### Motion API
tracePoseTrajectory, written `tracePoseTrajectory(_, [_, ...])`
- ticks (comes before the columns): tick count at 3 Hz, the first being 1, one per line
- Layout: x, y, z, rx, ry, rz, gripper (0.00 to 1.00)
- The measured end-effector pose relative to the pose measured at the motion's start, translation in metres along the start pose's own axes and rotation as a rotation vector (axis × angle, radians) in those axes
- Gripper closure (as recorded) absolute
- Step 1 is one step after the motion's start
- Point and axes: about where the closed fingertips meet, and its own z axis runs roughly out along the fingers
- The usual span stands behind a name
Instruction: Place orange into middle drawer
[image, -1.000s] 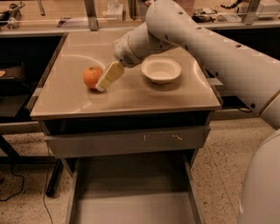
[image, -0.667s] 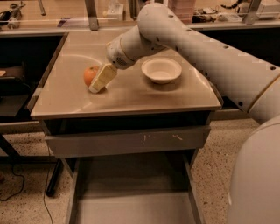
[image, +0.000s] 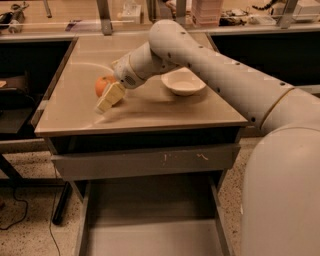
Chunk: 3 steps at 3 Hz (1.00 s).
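Camera view, orange (image: 102, 84) sitting on table (image: 150, 112) left of centre, gripper (image: 109, 97) resting against its front, open and not holding it, bowl (image: 183, 81) sitting on table right, drawer (image: 150, 230) standing open below table.

Warm light falls on a beige tabletop (image: 165, 112) mid-frame, the gripper (image: 107, 100) over its left part. Speckled floor (image: 30, 200) shows lower left with a thin dark cable (image: 15, 220); a cluttered bench (image: 65, 12) runs along the top edge
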Motion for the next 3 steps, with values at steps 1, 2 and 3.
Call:
tracePoseTrajectory(1, [0.0002,-0.0002,0.0005,-0.001,-0.001,0.0,0.0])
tracePoseTrajectory(2, [0.0002,-0.0002,0.0006,-0.001,-0.001,0.0,0.18])
tracePoseTrajectory(3, [0.0002,-0.0002,0.0006,-0.001,-0.001,0.0,0.41])
